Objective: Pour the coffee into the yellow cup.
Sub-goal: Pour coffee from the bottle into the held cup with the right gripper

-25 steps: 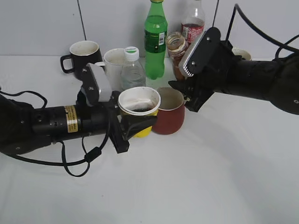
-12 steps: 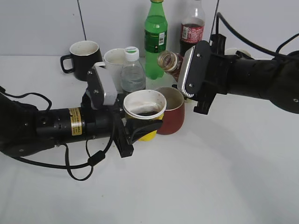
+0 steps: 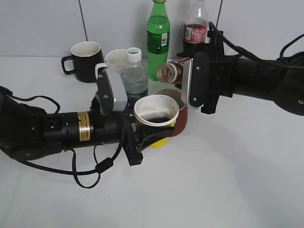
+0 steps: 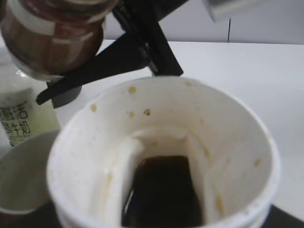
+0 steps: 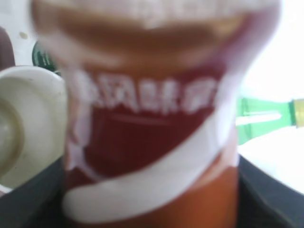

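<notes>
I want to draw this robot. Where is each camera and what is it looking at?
Exterior view: in front, above the table, looking down at both arms, the left gripper and right gripper.
Left wrist view: on the left arm, looking into the yellow cup; no own fingers clearly show.
Right wrist view: on the right arm, close behind the coffee bottle.
All views show that bottle.

We see the small tapered yellow paper cup [image 3: 156, 117] in front of the dark red mug [image 3: 178, 124], with the curvy brown plastic coffee bottle [image 3: 172, 72] tilted above both; behind stand a small clear water bottle [image 3: 134, 75], a tall green bottle [image 3: 158, 39] and a black mug [image 3: 84, 54] at far left.
</notes>
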Robot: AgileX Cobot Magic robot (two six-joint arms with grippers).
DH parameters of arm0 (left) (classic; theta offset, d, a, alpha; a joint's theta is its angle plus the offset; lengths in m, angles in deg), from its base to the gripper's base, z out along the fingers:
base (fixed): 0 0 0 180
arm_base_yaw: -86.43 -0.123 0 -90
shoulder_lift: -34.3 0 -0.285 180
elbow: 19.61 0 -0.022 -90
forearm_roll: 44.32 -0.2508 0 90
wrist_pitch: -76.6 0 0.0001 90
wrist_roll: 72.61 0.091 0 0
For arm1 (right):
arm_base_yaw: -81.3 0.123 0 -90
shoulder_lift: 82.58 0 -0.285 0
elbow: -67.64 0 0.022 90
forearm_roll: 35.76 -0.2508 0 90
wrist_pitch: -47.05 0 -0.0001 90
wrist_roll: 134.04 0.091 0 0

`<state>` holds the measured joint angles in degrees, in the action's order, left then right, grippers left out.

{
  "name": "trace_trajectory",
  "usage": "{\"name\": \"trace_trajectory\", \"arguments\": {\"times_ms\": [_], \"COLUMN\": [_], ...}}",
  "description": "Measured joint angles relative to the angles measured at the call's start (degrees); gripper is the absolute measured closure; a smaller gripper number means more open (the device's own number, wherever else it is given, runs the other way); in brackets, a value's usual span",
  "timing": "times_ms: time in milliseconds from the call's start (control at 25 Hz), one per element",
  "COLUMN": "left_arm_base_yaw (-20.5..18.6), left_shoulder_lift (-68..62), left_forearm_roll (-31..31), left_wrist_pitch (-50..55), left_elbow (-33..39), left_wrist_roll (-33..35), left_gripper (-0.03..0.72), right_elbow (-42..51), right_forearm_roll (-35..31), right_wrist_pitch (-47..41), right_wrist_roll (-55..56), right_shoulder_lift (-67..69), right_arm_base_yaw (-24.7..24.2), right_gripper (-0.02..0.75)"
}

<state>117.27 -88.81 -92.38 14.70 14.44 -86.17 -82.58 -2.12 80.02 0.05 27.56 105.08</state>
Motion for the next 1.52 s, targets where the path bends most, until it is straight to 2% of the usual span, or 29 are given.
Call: {"name": "trace_trajectory", "arguments": {"times_ms": [560, 800, 1160, 1520], "left_arm_base_yaw": [0.1, 0.1, 0.1, 0.1], "left_shoulder_lift": [0.0, 0.0, 0.0, 0.0], "left_forearm_roll": [-0.6, -4.0, -5.3, -5.4], "left_wrist_pitch": [-0.5, -0.6, -0.6, -0.6], "left_elbow": [0.0, 0.0, 0.0, 0.0], "left_wrist_roll": [-0.1, -0.1, -0.1, -0.1], "left_gripper": [0.298, 0.298, 0.298, 0.298], "right_elbow": [-0.5, -0.5, -0.5, -0.5], "right_forearm_roll": [-0.1, -0.1, -0.2, -3.9], "right_wrist_pitch": [0.8, 0.8, 0.8, 2.5], "right_wrist_roll": [-10.0, -13.3, -17.8, -24.3], "right_shoulder_lift": [0.0, 0.0, 0.0, 0.0], "right_arm_base_yaw": [0.0, 0.0, 0.0, 0.0], "right_gripper": [0.236, 0.236, 0.236, 0.236]}}
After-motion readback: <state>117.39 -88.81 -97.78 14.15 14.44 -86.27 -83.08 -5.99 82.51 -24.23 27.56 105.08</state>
